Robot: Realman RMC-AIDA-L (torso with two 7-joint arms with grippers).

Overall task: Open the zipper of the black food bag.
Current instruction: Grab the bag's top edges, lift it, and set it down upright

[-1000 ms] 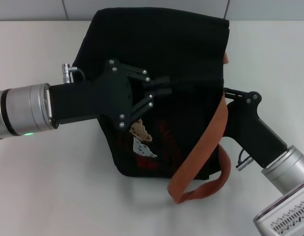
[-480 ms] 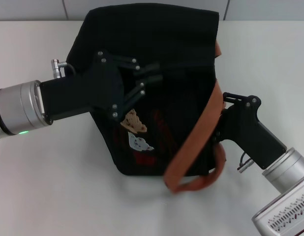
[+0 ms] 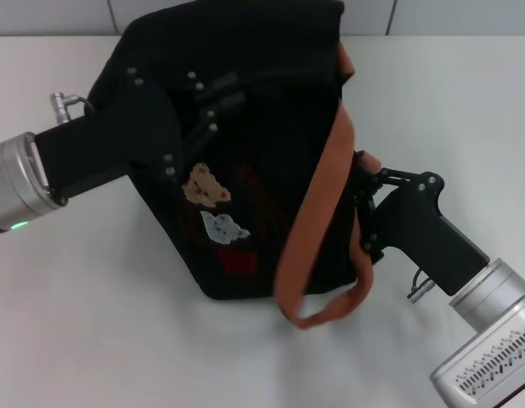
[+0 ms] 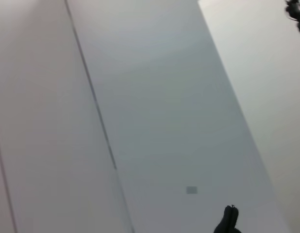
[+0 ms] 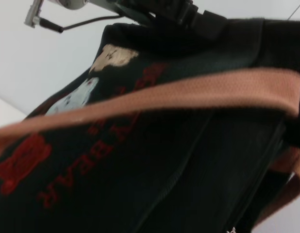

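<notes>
The black food bag [image 3: 271, 102] stands tilted on the white table in the head view. Its bear patches [image 3: 205, 185] and red print face me, and an orange-brown strap [image 3: 318, 195] hangs down its front. My left gripper [image 3: 218, 92] comes in from the left and is shut on the bag's top edge, where the zipper runs. The silver pull is hidden between the fingers. My right gripper [image 3: 366, 204] is shut on the bag's right end. The right wrist view shows the bag's front [image 5: 140, 184] and the strap [image 5: 189, 94] from close up.
Bare white table [image 3: 93, 323] surrounds the bag, with a grey wall behind it. The strap's lower loop [image 3: 330, 310] hangs in the air in front of the bag. The left wrist view shows only pale wall panels.
My left gripper has pulled left and away from me, dragging the bag's top with it. The bag has swung left and turned, and my right gripper moved down a little at its end.
</notes>
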